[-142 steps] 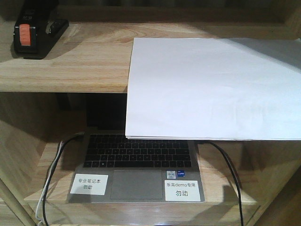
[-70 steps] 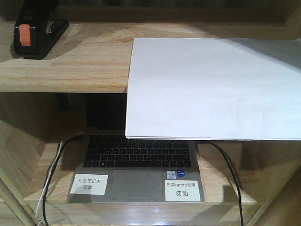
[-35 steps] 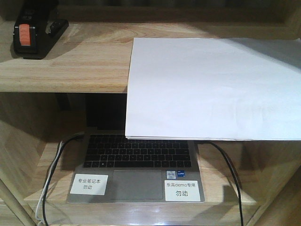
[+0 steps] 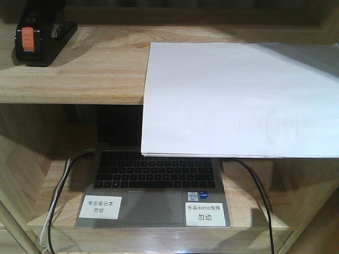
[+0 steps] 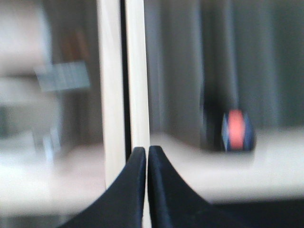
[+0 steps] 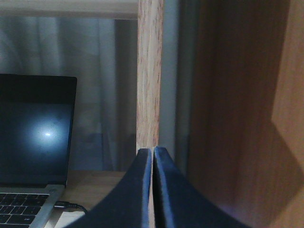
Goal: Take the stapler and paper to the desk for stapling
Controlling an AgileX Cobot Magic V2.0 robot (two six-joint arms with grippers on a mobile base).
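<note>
While both arms are held short of the shelf unit, the scene is keyed as follows.

Change: across the last two seconds almost nothing is altered in the front view; the stapler (image 4: 33,34) is displaced only by a trace in the frame, and the paper (image 4: 238,100) lies as before.
Meaning for the task: neither object is judged to have been picked up yet, and both fetches remain to be done; the desk is not shown in any view.
Stapler, place: it is set at the far left of the upper shelf (image 4: 90,74), well apart from the paper, and is seen as a blurred dark shape in the left wrist view.
Stapler, axis: the long axis runs roughly front to back, with the orange patch (image 4: 26,38) toward the camera; the far end is cut off by the frame, so the mouth cannot be told.
Paper, place: it is laid flat on the same shelf, with its near edge overhanging the lip above the laptop (image 4: 153,185).
Paper, axis: its edges are squared to the shelf; its right side is cropped, so the long axis cannot be told.
Left gripper (image 5: 147,156): the fingers are pressed together on nothing.
Right gripper (image 6: 153,154): it is likewise clenched and empty, before a wooden upright (image 6: 149,71).
</note>
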